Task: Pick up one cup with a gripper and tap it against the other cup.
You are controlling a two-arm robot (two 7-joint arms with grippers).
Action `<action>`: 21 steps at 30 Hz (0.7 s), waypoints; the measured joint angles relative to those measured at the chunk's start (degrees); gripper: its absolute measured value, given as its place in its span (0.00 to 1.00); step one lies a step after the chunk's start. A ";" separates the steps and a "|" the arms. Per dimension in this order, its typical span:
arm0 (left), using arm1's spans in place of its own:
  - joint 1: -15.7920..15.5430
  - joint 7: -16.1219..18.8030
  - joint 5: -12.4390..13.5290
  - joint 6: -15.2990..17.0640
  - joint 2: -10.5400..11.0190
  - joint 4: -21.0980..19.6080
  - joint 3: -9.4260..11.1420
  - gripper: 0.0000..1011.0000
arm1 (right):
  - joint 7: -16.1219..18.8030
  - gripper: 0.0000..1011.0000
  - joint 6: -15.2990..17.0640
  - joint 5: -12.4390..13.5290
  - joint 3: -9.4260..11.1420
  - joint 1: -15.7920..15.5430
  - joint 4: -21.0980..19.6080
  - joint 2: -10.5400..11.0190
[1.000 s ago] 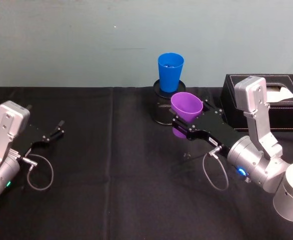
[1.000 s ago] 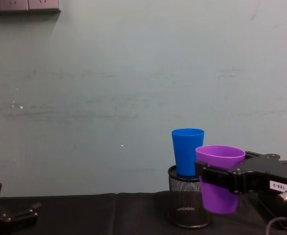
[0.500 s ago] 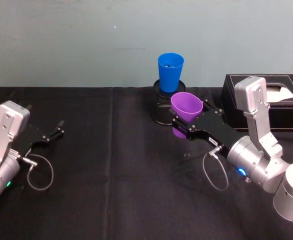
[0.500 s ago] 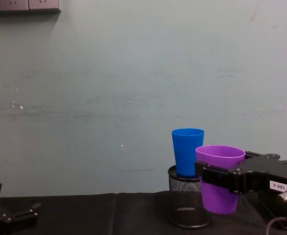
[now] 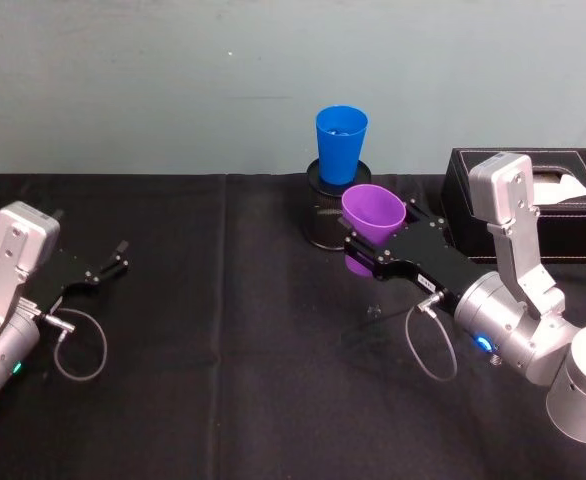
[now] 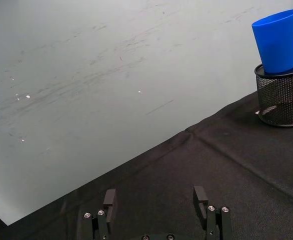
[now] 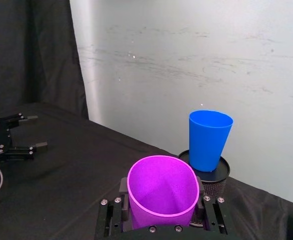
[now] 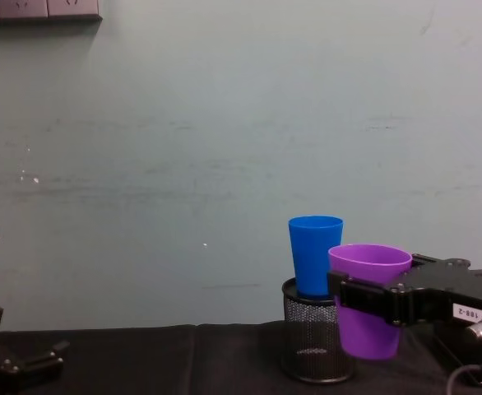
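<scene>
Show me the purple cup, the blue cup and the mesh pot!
purple cup (image 8: pixel 367 337): chest view, lower side wall.
blue cup (image 8: pixel 315 257): chest view, middle of side wall.
mesh pot (image 8: pixel 307 339): chest view, front of mesh wall.

The right arm (image 5: pixel 503 315) is made of silver-grey rounded housings: a boxy block with softened corners and a fat cylindrical joint with a small blue-green light (image 5: pixel 484 343). The right hand (image 5: pixel 378 243) is flat and black with long plate-like fingers. Silver screws (image 7: pixel 177 228) dot its base, and a small white label (image 8: pixel 463 311) with dark characters sits on its side. A thin grey cable (image 5: pixel 409 335) loops out from a metal plug at the wrist. The left arm (image 5: pixel 13 250) has the same silver-grey shells, a looping cable of its own (image 5: pixel 104 347) and a green light (image 5: pixel 15 368). The left hand (image 5: pixel 108 263) is black too, with slim fingers studded with small screw heads (image 6: pixel 97 213).
</scene>
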 joint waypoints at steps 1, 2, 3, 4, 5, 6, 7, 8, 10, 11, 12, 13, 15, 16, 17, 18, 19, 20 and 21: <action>0.00 0.00 0.00 0.00 0.00 0.00 0.00 0.99 | 0.00 0.71 -0.01 0.00 0.00 0.00 0.00 0.00; 0.00 0.00 0.00 0.00 0.00 0.00 0.00 0.99 | 0.00 0.71 0.00 0.00 0.00 0.00 0.00 0.00; 0.00 0.00 0.00 0.00 0.00 0.00 0.00 0.99 | 0.00 0.71 0.00 0.00 0.00 0.00 0.00 0.00; 0.01 0.00 0.00 0.00 0.00 0.00 0.00 0.99 | 0.00 0.71 0.00 0.00 0.00 0.00 0.00 0.00; 0.00 0.00 0.00 0.00 0.00 0.00 0.00 0.99 | 0.00 0.71 -0.01 0.00 0.00 0.00 0.00 0.00; 0.00 0.00 0.00 0.00 0.00 0.00 0.00 0.99 | 0.00 0.71 0.00 0.00 0.00 0.00 0.00 0.00; 0.00 0.00 0.00 0.00 0.00 0.00 0.00 0.99 | 0.00 0.71 0.00 0.00 0.00 0.00 0.00 0.00; 0.00 0.00 0.00 0.00 0.00 0.00 0.00 0.99 | 0.00 0.71 0.00 0.00 0.00 0.00 0.00 0.00; 0.00 0.00 0.00 0.00 0.00 0.00 0.00 0.99 | 0.00 0.71 0.00 0.00 0.00 0.00 0.00 0.00; 0.00 0.00 0.00 0.00 0.00 0.00 0.00 0.99 | 0.00 0.71 0.00 0.00 0.00 0.00 0.00 0.00; 0.00 0.00 0.00 0.00 0.00 0.00 0.00 0.99 | 0.00 0.71 0.00 0.00 0.00 0.00 0.00 0.00; 0.00 0.00 0.00 0.00 0.00 0.00 0.00 0.99 | 0.00 0.71 0.00 0.00 0.00 0.00 0.00 0.00; 0.00 0.00 0.00 0.00 0.00 0.00 0.00 0.99 | 0.00 0.71 0.00 0.00 0.00 0.00 0.00 0.00; 0.00 0.00 0.00 0.00 0.00 0.00 0.00 0.99 | 0.00 0.71 0.00 0.00 0.00 0.00 0.00 0.00; 0.00 0.00 0.00 0.00 0.00 0.00 0.00 0.99 | 0.00 0.71 0.00 0.00 0.00 0.00 0.00 0.00; 0.00 0.00 0.00 0.00 0.00 0.00 0.00 0.99 | 0.00 0.71 0.00 0.00 0.00 0.00 0.00 0.00; 0.00 0.00 0.00 0.00 0.00 0.00 0.00 0.99 | 0.00 0.71 -0.01 0.00 0.00 0.00 0.00 0.00; 0.00 0.00 0.00 0.00 0.00 0.00 0.00 0.99 | 0.00 0.71 0.00 0.00 0.00 0.00 0.00 0.00; 0.00 0.00 0.00 0.00 0.00 0.00 0.00 0.99 | 0.00 0.71 0.00 0.00 0.00 0.00 0.00 0.00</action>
